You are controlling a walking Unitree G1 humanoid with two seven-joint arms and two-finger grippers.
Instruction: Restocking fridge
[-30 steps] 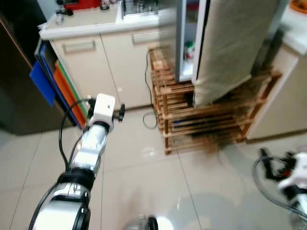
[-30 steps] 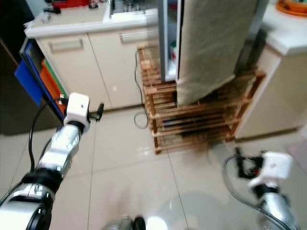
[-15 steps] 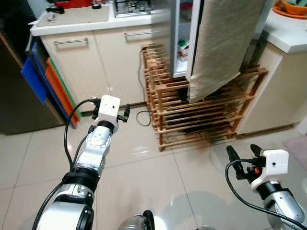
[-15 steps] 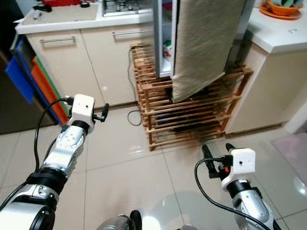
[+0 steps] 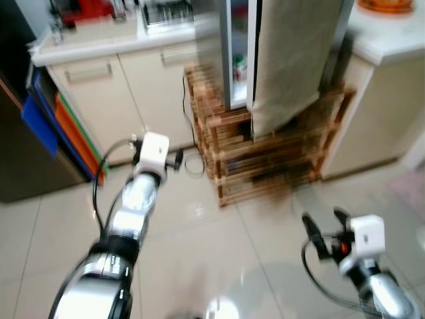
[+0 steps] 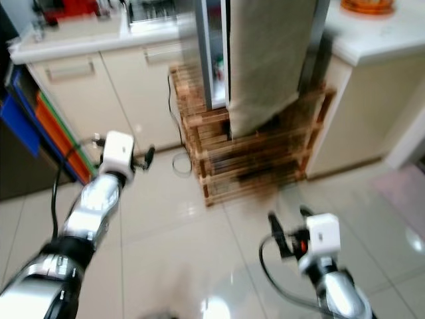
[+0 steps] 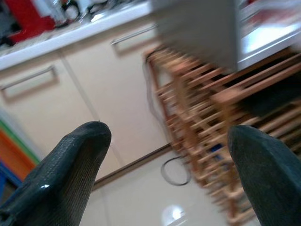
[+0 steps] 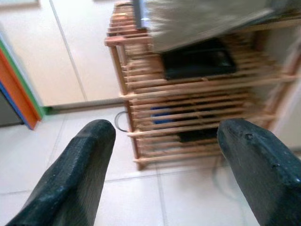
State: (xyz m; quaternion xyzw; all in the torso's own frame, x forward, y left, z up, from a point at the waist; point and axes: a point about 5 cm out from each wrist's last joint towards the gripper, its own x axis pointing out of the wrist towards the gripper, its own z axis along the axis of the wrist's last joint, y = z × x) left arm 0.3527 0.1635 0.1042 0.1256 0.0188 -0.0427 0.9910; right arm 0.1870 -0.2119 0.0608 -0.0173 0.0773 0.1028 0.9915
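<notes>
Left eye view: the fridge (image 5: 239,60) has slid left and blurred, so we are turning right. Left gripper (image 5: 178,158) and right gripper (image 5: 325,232), both short of the fridge, hang spread and empty.

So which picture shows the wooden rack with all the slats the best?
The right wrist view: the wooden rack spreads wide there, with its slatted shelves and the dark things lying on them, seen between the right hand fingers. Both eye views show it whole but blurred, under the fridge. The left wrist view catches one blurry side.
</notes>
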